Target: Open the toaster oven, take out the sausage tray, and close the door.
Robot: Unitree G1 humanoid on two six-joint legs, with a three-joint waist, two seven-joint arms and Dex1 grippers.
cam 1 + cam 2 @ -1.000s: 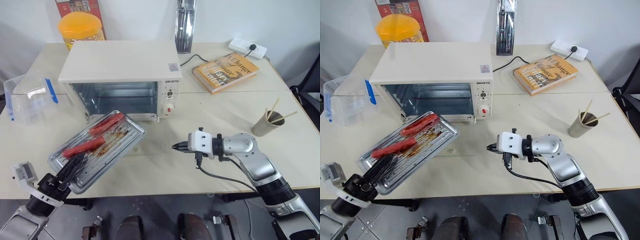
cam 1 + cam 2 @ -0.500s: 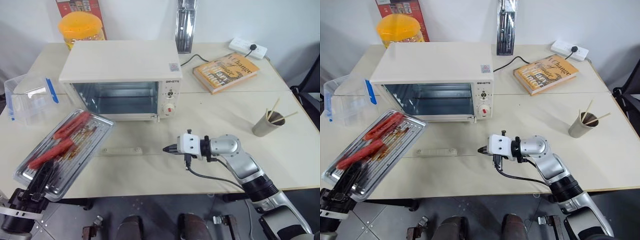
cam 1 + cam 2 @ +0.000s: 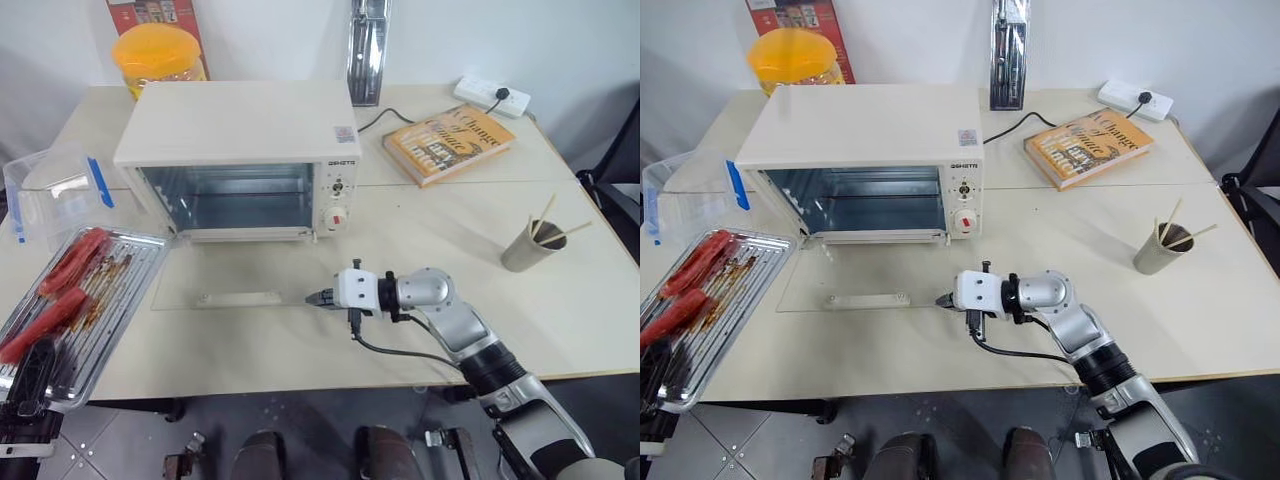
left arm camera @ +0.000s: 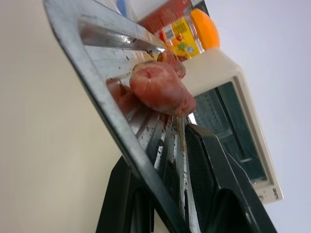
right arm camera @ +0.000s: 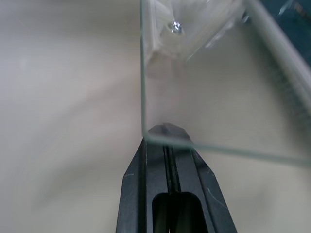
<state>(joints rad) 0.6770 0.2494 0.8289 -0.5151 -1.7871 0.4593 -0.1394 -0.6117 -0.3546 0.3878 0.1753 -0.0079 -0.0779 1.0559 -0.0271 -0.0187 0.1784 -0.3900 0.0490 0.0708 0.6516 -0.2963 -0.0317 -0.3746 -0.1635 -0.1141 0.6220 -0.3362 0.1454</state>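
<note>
The cream-white toaster oven (image 3: 240, 130) stands at the back left with its cavity empty. Its glass door (image 3: 190, 285) lies folded down flat over the table, white bar handle (image 3: 238, 297) at the front. The silver sausage tray (image 3: 110, 290) with two red sausages (image 3: 70, 262) sits level at the table's left front corner, partly past the edge. My left gripper (image 3: 36, 355) is shut on the tray's near rim, which is pinched between its black fingers (image 4: 214, 174). My right gripper (image 3: 312, 297) is shut, its tip (image 5: 165, 130) at the door's front right corner, just under the glass edge.
A clear plastic box with blue clips (image 3: 50, 195) stands left of the oven, with a yellow-lidded jar (image 3: 160, 50) behind. An orange book (image 3: 450, 140), a power strip (image 3: 490, 95) and a paper cup with sticks (image 3: 530, 245) are on the right side.
My left gripper has carried the tray left, from in front of the oven to the table's left corner, and levelled it. My right gripper has slid left to the door's corner.
</note>
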